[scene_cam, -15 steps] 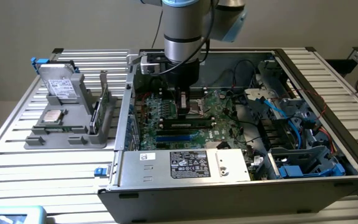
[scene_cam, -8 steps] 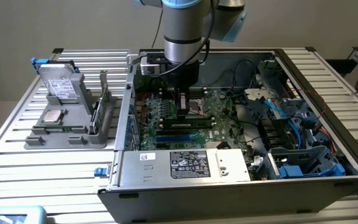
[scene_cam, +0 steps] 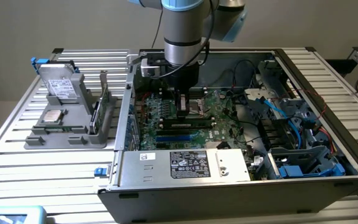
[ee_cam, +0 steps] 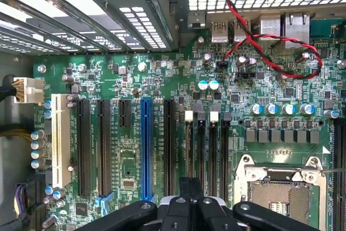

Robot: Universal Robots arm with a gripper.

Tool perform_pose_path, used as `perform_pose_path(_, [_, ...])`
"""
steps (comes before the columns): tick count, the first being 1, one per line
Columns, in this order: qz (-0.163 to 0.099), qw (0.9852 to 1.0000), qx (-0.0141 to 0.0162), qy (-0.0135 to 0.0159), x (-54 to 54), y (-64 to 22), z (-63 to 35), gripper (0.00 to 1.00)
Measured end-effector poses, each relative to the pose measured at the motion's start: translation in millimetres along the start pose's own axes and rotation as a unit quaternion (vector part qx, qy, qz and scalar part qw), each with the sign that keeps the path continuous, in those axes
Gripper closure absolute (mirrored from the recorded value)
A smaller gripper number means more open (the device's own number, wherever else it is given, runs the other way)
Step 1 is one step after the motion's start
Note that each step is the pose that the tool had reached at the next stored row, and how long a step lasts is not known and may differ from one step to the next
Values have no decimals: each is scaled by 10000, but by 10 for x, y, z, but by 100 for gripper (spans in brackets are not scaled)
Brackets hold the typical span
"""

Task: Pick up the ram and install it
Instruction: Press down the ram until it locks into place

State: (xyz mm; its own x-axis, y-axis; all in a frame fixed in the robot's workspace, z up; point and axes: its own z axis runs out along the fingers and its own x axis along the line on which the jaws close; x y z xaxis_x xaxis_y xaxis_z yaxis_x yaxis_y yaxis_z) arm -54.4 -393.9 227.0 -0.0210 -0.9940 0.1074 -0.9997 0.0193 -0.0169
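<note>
Ram (scene_cam: 188,125): thin green stick with dark chips, lying along a black slot on the motherboard (scene_cam: 219,122) inside the open PC case (scene_cam: 328,93). It looks seated in the slot, but I can't confirm it is fully down. Seen from the exterior view, the claw (scene_cam: 183,114) is at the ram's 12 o'clock, low over the board, just beside or touching it; contact can't be told. Claw fingers are pressed together, with nothing visibly clamped between them. In the wrist view the claw (ee_cam: 189,187) sits over the row of black memory slots (ee_cam: 212,150), with the blue slot (ee_cam: 146,150) and CPU socket (ee_cam: 281,193) on either side. At the ram's 6 o'clock is a labelled metal box (scene_cam: 185,164). At 3 o'clock are blue cables (scene_cam: 278,112). At 9 o'clock, outside the case on the slatted counter (scene_cam: 17,163), is a grey holder (scene_cam: 67,135) with parts standing in it.
</note>
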Motion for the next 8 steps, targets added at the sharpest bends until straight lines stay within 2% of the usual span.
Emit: perform_pose_path(8, [1, 10000, -1, 0, -2, 1, 24, 89])
